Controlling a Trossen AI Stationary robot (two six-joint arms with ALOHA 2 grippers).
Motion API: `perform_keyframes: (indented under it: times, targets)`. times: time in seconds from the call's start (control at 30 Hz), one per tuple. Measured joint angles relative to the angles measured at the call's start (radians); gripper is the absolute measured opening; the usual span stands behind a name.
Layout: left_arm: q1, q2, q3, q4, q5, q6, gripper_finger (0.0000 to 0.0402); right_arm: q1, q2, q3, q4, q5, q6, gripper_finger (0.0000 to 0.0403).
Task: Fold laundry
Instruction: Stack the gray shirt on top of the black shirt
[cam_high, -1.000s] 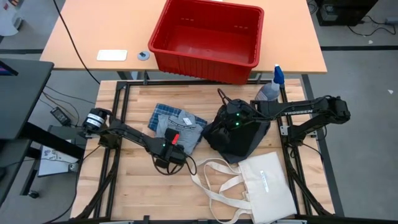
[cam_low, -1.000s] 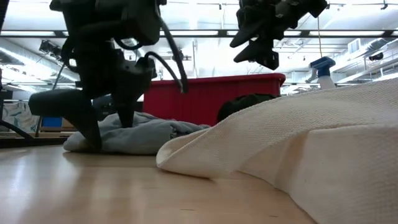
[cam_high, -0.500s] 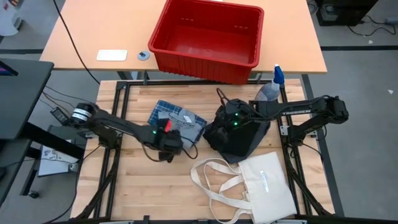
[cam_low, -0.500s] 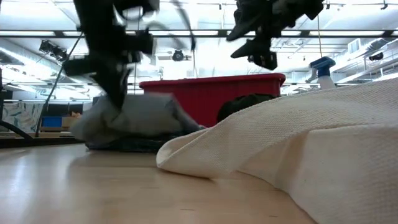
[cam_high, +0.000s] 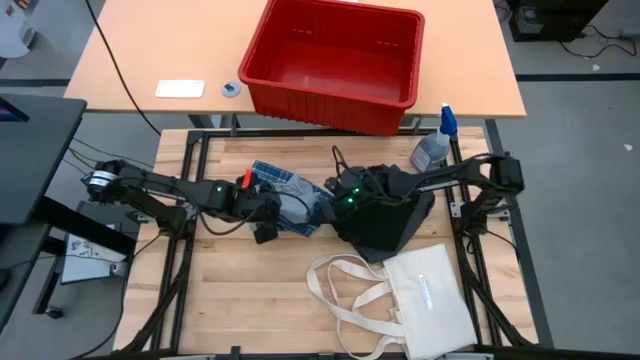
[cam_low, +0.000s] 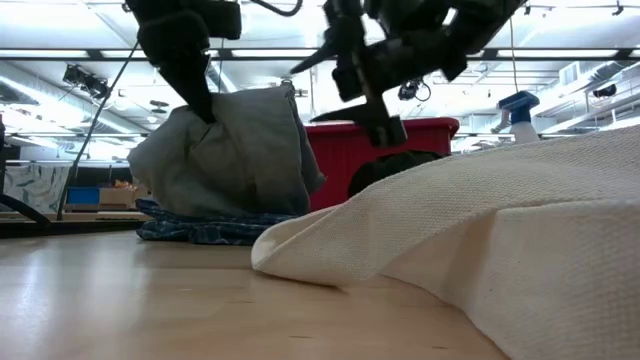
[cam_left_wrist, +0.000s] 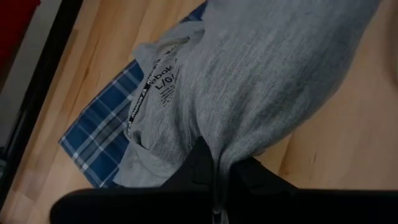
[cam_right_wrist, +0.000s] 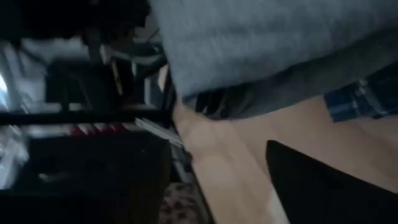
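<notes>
L gripper (cam_high: 262, 213) pinches grey tee (cam_low: 235, 150), lifted over plaid piece (cam_low: 200, 230); R gripper (cam_high: 340, 200) at its 3 o'clock, near free edge, finger state unclear.

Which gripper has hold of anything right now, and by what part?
The left gripper pinches a bunched fold of the light grey garment, lifting it off the plaid piece. The right gripper holds nothing.

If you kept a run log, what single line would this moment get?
left gripper: shut on grey shirt, lifted over plaid piece | right gripper: approaching, above black piece
</notes>
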Motion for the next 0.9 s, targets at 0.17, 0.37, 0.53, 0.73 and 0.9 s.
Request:
perform_keyframes:
  times: [0.17,0.37,0.53,0.73,0.9]
  targets:
    - [-0.001,-0.003,0.000,0.002,0.002,-0.002,0.0012,0.028,0.012,0.000,0.074,0.057,0.137,0.0352]
    - [0.000,-0.003,0.000,0.000,0.003,-0.002,0.0012,0.072,0.005,-0.070,0.255,0.209,0.399,0.0389]
    - [-0.001,-0.003,0.000,0.001,0.004,-0.018,0.0012,0.132,0.009,-0.176,0.408,0.425,0.675,0.0384]
    - [-0.001,-0.003,0.000,0.011,0.002,-0.015,0.0012,0.179,0.014,-0.192,0.466,0.513,0.709,0.0398]
    - [-0.002,-0.005,0.000,0.021,0.003,0.029,0.0012,0.118,0.013,-0.141,0.456,0.362,0.230,0.0387]
